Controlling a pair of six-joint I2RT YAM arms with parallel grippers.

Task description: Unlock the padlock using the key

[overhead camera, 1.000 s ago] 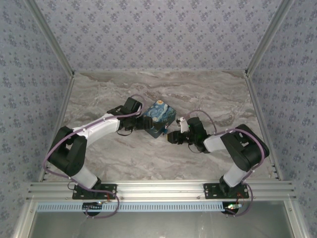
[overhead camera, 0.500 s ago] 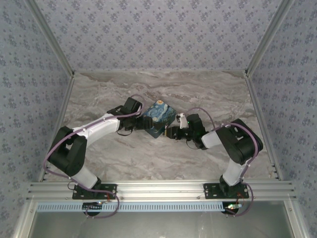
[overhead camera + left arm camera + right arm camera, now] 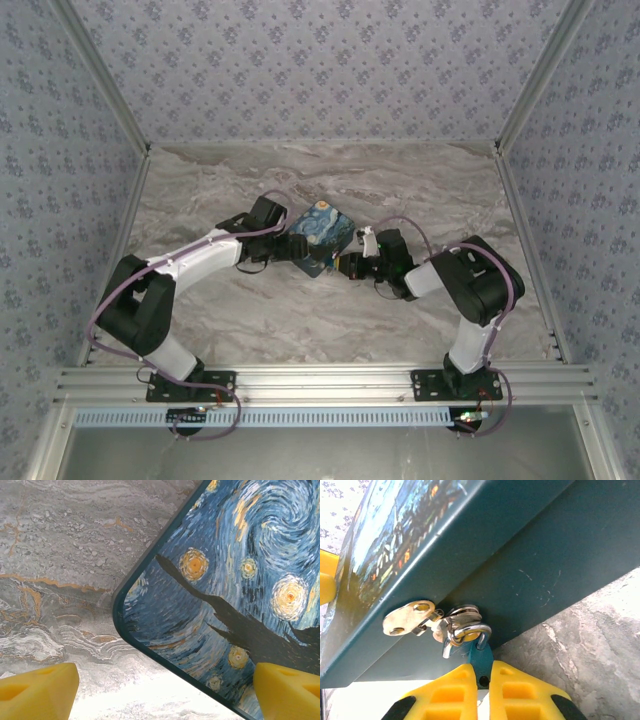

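Note:
The padlock (image 3: 481, 661) has a small blue body, and its silver shackle (image 3: 470, 632) is hooked through the brass hasp (image 3: 410, 618) on the front of the starry-night painted box (image 3: 520, 555). My right gripper (image 3: 482, 672) is shut on the padlock body, its yellow fingers pinching it from both sides. The shackle's left leg hangs free of the body. In the top view the right gripper (image 3: 345, 266) sits at the box's (image 3: 322, 233) near corner. My left gripper (image 3: 165, 690) is open, with its fingers (image 3: 37, 690) spread either side of a corner of the box lid (image 3: 235, 580). The key is hidden.
The box rests on the marble table (image 3: 250, 310) near the middle, between both arms. Patterned walls (image 3: 320, 70) close off the back and sides. An aluminium rail (image 3: 320, 382) runs along the near edge.
The right arm has swung left and its gripper has moved in against the box front. The left arm and the box have stayed put.

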